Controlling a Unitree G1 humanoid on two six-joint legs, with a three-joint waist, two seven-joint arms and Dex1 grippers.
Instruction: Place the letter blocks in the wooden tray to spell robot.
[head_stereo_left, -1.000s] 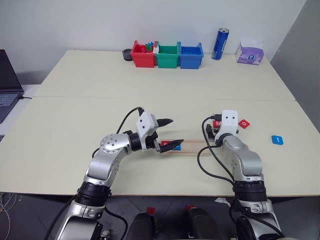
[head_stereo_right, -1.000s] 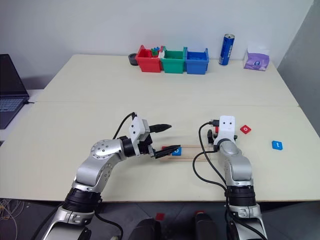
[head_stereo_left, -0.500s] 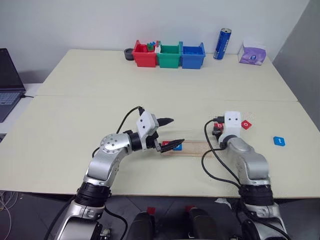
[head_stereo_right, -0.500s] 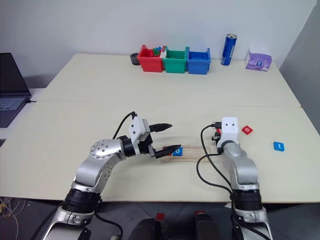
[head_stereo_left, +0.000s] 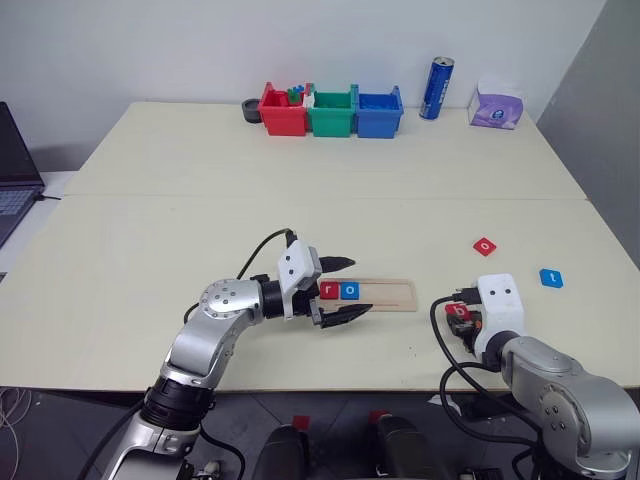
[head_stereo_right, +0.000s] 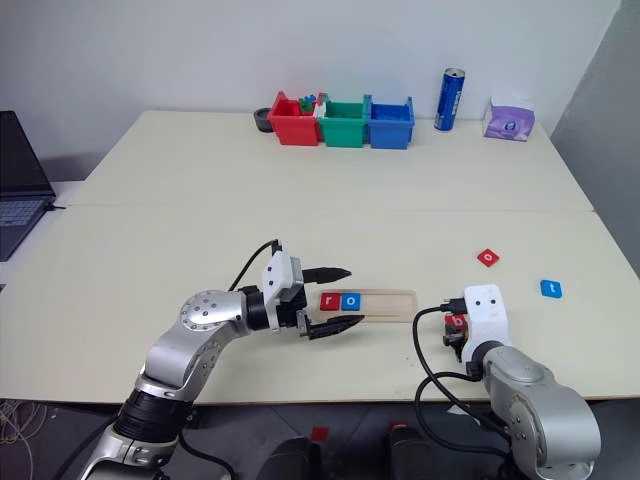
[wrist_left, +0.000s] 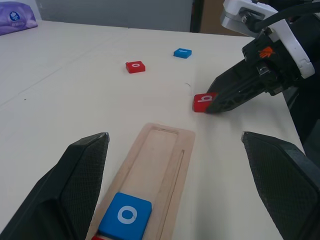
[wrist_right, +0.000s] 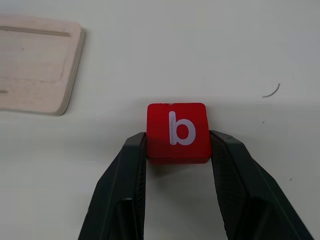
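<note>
Table (head_stereo_left: 200, 180) first: a broad cream-coloured table carries everything. At its far edge sits a row of three plastic bins, red (head_stereo_left: 282, 113), green (head_stereo_left: 332, 111) and blue (head_stereo_left: 379, 112), with a tall blue can (head_stereo_left: 436, 88) and a purple tissue pack (head_stereo_left: 496, 106) off to the right of them. A dark laptop (head_stereo_left: 15, 160) shows at the left edge.

Closer in, the left gripper (head_stereo_left: 342, 288) points to the right with its black fingers (wrist_left: 75, 175) spread wide apart, one on either side of the left end of the long pale wooden tray (head_stereo_left: 385, 293), holding nothing. In that tray's groove lie a red square tile with a white r (head_stereo_left: 329, 291) and, touching it on the right, a blue square tile with a white o (head_stereo_left: 349, 291); the groove beyond them is bare wood.

Right of the tray, the right gripper (wrist_right: 177, 145) has its fingers (wrist_right: 125, 175) clamped on both sides of a red square tile with a white b (wrist_right: 178, 132), just beside the tray's right end and down at the table surface.

Farther right, a red tile with an o (head_stereo_left: 485, 245) and a blue tile with a t (head_stereo_left: 550, 277) lie loose on the table, well apart from the tray.
</note>
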